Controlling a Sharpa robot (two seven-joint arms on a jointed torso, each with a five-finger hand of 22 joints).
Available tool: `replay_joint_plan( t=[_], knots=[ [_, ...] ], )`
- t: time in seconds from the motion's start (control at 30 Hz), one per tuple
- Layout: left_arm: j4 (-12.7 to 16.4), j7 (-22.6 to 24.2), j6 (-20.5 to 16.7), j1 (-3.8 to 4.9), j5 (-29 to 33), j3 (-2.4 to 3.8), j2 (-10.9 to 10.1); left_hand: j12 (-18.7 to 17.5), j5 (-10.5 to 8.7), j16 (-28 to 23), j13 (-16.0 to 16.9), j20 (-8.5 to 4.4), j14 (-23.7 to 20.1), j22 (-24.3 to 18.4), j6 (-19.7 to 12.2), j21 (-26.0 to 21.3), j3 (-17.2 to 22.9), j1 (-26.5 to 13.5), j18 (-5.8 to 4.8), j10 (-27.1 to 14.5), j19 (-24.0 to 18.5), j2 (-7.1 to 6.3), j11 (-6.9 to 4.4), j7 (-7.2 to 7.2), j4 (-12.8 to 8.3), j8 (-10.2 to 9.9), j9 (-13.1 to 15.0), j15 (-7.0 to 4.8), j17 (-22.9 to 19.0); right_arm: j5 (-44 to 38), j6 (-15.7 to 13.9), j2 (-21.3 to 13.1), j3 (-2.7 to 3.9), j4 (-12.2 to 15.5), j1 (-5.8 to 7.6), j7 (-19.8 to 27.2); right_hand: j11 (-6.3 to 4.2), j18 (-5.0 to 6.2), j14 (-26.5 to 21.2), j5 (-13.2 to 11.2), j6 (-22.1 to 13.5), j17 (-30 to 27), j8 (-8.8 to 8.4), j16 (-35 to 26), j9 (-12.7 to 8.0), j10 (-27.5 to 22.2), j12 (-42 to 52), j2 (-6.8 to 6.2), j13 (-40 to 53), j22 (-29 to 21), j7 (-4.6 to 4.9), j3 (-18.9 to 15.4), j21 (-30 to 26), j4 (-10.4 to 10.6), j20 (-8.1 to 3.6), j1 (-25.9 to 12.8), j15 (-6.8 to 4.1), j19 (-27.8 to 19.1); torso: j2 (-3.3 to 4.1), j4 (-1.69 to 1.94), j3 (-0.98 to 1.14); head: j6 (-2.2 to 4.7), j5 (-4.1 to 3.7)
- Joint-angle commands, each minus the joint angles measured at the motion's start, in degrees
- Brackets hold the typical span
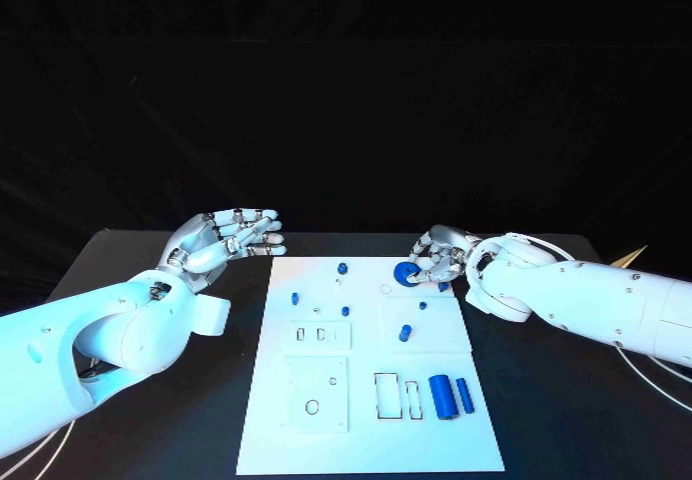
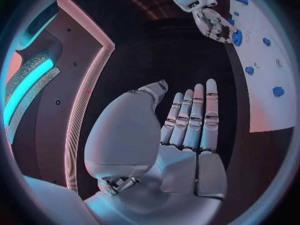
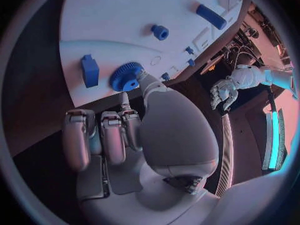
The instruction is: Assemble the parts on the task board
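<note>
The white task board (image 1: 289, 440) lies in the middle of the black table. At its far right part, my right hand (image 1: 440, 262) pinches a blue gear (image 1: 405, 273) between thumb and a finger, low over the board. In the right wrist view the gear (image 3: 127, 76) sits at the fingertips while the other fingers (image 3: 103, 135) curl in. My left hand (image 1: 231, 240) hovers off the board's far left corner; its fingers (image 2: 190, 117) are stretched out and hold nothing. The left wrist view also shows the right hand (image 2: 209, 17) at the gear (image 2: 237, 37).
Small blue parts lie on the board: a peg (image 1: 343, 268), another (image 1: 294, 297), a short piece (image 1: 407, 331), and two cylinders (image 1: 444, 396) (image 1: 464, 392) near the front right. Close to the gear sit a blue block (image 3: 90, 70) and a nut (image 3: 160, 32).
</note>
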Motion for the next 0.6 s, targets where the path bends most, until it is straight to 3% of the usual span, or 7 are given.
replay_joint_plan(
  t=[0.03,0.6],
  knots=[
    [0.1,0.3,1.1,0.06,0.2,0.04,0.0,-0.3,-0.22,-0.3,0.0,0.38,0.0,-0.1,-0.5,-0.3,0.2,-0.5,0.69,0.0,0.0,0.14,0.27,2.66,0.0,-0.3,-0.1,0.38,0.1,0.0,0.7,0.3,-0.04,-0.1,-0.15,-0.1,-0.19,-0.70,5.8,0.3,0.5,13.9,0.30,0.4,0.1,1.0,0.3,0.14,8.7,9.2,0.09,0.7,0.5,0.0,0.38,0.6,0.25,3.0,0.02,0.07,0.03,-0.07,0.03],
    [0.0,0.2,1.2,0.06,0.2,0.04,0.0,-0.3,-0.22,-0.3,0.0,0.38,0.0,-0.1,-0.5,-0.3,0.2,-0.5,0.69,0.0,0.0,0.14,0.27,2.66,0.0,-0.3,-0.1,0.38,0.1,-2.7,0.6,0.9,-0.15,-0.6,-0.54,-0.6,-0.29,-0.89,5.9,0.5,1.3,14.3,0.59,0.5,0.0,1.6,0.8,0.51,9.4,10.1,-0.01,2.6,1.1,-0.5,0.34,1.5,0.17,3.4,0.01,-0.02,0.04,-0.37,0.14]
  ],
)
